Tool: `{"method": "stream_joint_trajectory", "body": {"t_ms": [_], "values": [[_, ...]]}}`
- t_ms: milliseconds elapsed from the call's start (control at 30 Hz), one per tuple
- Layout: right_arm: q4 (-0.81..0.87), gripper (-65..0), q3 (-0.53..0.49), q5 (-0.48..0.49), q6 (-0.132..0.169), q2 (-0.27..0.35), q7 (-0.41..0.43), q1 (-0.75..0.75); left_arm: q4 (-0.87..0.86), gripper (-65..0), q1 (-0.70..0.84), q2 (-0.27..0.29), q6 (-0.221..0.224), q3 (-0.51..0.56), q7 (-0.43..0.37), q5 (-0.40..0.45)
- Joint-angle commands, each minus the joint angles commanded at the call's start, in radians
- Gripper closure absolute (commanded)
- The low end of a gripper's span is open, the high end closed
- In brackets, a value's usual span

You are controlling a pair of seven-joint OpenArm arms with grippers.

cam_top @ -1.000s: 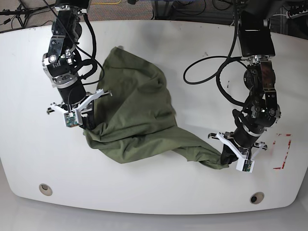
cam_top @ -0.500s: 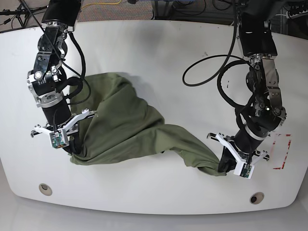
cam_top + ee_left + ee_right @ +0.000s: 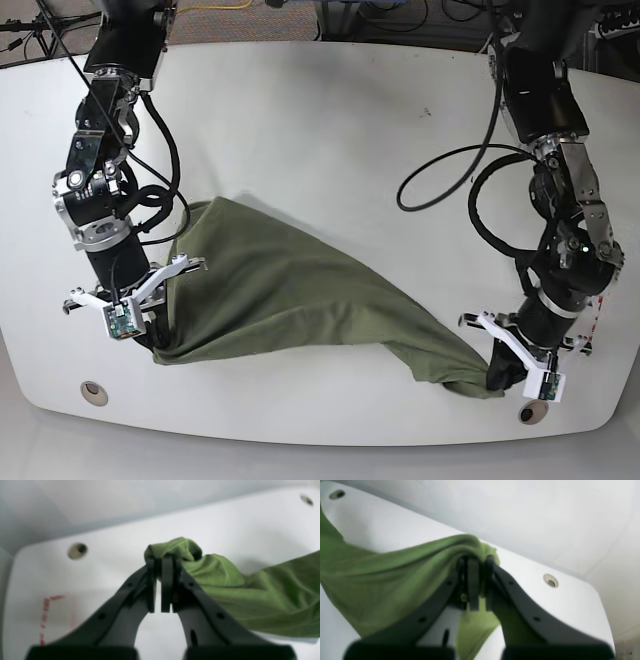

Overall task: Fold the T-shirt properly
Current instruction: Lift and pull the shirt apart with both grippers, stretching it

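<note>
Olive cotton, soft and creased, the T-shirt (image 3: 290,305) now lies stretched along the near edge of the white tabletop (image 3: 330,130), drawn out from the bunched heap of a second ago. Both arms have dragged it forward and apart, a spreading step before folding. The left gripper (image 3: 510,368) and right gripper (image 3: 150,322) each have jaws clenched on a gathered corner.

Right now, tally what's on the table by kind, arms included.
T-shirt: 1
Grippers: 2, the left gripper and the right gripper
Table holes: 2, one near each front corner
Red tape mark: 1
Total: 6
</note>
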Motion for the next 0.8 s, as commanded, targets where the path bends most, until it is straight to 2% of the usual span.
{"method": "stream_joint_trajectory", "body": {"t_ms": [233,300,700,767,800], "values": [[-0.001,-0.7,-0.021,0.005,-0.001,0.013,0.009,0.018,-0.012,-0.2,-0.083,-0.03,0.033,-0.065,0.01,-0.006],[-0.006,-0.5,-0.042,0.0,-0.008,0.039,-0.003,0.097,-0.005,-0.3,-0.19,-0.086,0.045,-0.133,0.043,-0.02],[-0.039,0.0,-0.051,-0.004,0.008,0.059,-0.016,0.244,-0.007,-0.4,-0.295,-0.148,0.042,-0.133,0.054,-0.019],[-0.092,0.0,-0.037,-0.005,0.032,0.051,-0.044,0.401,-0.013,-0.5,-0.336,-0.179,0.041,-0.108,0.041,-0.026],[-0.098,0.0,-0.037,-0.005,0.034,0.051,-0.044,0.413,-0.015,-0.5,-0.338,-0.179,0.04,-0.105,0.04,-0.026]]}}
